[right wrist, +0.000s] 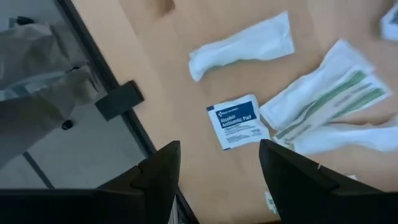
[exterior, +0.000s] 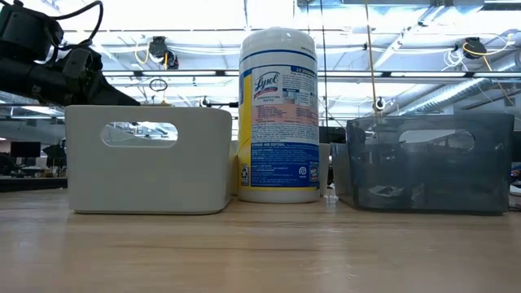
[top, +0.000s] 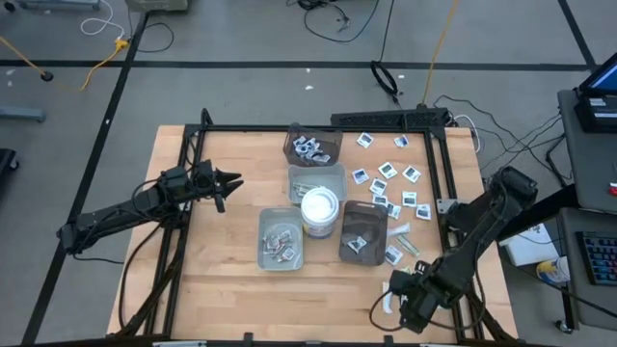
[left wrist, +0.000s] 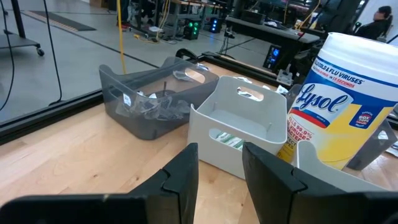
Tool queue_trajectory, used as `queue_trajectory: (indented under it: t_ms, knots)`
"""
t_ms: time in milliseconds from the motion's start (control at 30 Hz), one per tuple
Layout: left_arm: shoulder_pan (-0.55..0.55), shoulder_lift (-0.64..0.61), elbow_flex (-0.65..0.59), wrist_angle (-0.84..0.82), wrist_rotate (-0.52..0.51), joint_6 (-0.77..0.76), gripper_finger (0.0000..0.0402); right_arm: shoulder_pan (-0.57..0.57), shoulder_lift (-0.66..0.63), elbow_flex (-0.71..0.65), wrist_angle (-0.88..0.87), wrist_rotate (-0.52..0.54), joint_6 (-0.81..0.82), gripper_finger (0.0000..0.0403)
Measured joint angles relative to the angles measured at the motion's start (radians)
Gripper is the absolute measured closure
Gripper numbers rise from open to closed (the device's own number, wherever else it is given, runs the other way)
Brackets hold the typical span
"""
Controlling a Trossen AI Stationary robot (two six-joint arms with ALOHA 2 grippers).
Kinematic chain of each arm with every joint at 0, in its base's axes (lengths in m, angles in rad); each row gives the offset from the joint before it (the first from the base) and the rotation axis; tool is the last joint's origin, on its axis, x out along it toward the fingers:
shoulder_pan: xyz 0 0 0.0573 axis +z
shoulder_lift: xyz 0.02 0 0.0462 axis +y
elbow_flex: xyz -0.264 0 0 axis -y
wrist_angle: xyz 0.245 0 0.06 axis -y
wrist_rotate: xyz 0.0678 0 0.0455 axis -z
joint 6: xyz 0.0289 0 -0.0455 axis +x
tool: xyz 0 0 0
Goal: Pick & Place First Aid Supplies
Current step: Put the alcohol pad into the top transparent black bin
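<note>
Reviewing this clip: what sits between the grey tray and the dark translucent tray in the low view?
The white Lysol wipes tub stands between the grey tray and the dark translucent tray, as the low view shows.

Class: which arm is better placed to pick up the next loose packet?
Right. The right gripper is open above a square packet and strip packets; the left gripper is across the trays.

"Lysol" on wipes tub (left wrist: 346, 118)
</note>
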Motion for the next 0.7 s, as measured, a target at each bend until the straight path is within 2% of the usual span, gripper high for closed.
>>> queue_trajectory:
  t_ms: [267, 700]
  knots:
    - [0.000, 0.000, 0.000, 0.000, 0.000, 0.000, 0.0273, 0.043, 0.062, -0.140, 0.183, -0.005, 0.086, 0.0190]
    - [0.000, 0.000, 0.000, 0.000, 0.000, 0.000, 0.0273, 0.097, 0.236, -0.148, 0.230, -0.027, 0.061, 0.0191]
